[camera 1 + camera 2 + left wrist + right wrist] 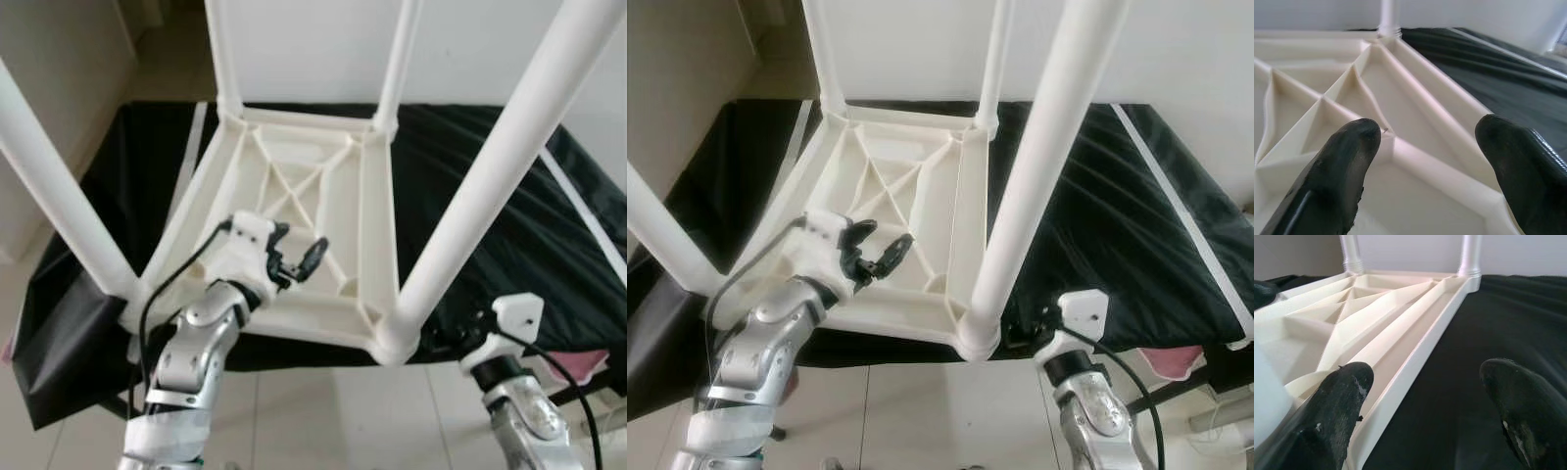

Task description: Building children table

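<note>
Left claw (297,262) spread open, empty, poised over the ribbed underside of the white children's table (294,206), near its front edge. Right claw (1430,416) likewise open and empty, low beside the near right corner, above the black sheet (470,176) covering the surface. Table upside down on that sheet, four white legs (509,157) pointing up.

Ahead of you a white wall (313,49) backs a tabletop under a black cloth (480,196) with a pale stripe. Below, you see light floor tiles (323,421), softly lit.
</note>
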You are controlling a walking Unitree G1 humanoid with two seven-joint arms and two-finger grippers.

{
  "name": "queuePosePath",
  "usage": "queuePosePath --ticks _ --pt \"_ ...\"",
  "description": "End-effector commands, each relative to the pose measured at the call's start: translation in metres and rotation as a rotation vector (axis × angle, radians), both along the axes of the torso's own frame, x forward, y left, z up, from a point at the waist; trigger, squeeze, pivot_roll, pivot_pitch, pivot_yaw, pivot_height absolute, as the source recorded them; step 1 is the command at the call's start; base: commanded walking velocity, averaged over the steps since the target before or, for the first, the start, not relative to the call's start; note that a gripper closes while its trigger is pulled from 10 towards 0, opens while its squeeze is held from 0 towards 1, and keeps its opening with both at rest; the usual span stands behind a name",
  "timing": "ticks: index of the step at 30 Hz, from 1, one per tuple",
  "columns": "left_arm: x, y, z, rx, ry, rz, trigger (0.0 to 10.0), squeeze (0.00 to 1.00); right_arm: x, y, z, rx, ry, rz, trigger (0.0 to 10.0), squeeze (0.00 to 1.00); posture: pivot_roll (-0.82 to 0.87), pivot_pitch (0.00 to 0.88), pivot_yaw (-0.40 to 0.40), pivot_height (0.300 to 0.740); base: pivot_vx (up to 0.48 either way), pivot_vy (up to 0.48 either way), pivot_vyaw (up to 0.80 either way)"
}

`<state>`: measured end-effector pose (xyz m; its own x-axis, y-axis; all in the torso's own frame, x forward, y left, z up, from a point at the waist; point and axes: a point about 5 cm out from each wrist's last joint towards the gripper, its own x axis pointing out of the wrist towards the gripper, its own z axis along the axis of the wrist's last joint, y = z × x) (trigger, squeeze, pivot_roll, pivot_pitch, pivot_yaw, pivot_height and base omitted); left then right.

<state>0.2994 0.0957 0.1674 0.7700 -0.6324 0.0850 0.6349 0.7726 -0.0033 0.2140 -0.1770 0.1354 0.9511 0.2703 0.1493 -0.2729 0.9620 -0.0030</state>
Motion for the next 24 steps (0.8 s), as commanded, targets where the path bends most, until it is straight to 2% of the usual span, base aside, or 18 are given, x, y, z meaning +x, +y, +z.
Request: queuePosePath --ticks 1,13,16,18,24 --pt "0.003 0.003 -0.004 0.008 0.016 0.053 10.0 0.0 -0.004 0.005 -0.002 0.002 0.025 0.057 10.0 0.0 -0.06 0.086 0.005 0.74 0.0 0.0 0.0" --pt "0.005 0.003 -0.004 -0.004 0.016 0.055 10.0 0.0 -0.014 0.005 -0.001 -0.011 0.051 0.112 10.0 0.0 -0.08 0.092 0.006 0.74 0.0 0.0 0.0" --pt "0.005 0.005 -0.005 0.0 0.011 0.058 10.0 0.0 -0.017 0.006 0.0 -0.019 0.069 0.158 10.0 0.0 -0.08 0.092 0.007 0.74 0.0 0.0 0.0" --pt "0.005 0.006 -0.005 0.012 0.001 0.066 10.0 0.0 -0.024 0.0 0.001 -0.056 0.11 0.256 10.0 0.0 -0.08 0.089 0.013 0.74 0.0 0.0 0.0" --pt "0.006 0.007 -0.005 0.039 -0.021 0.072 10.0 0.0 -0.028 -0.013 0.006 -0.147 0.167 0.371 10.0 0.0 -0.08 0.083 0.019 0.74 0.0 0.0 0.0"
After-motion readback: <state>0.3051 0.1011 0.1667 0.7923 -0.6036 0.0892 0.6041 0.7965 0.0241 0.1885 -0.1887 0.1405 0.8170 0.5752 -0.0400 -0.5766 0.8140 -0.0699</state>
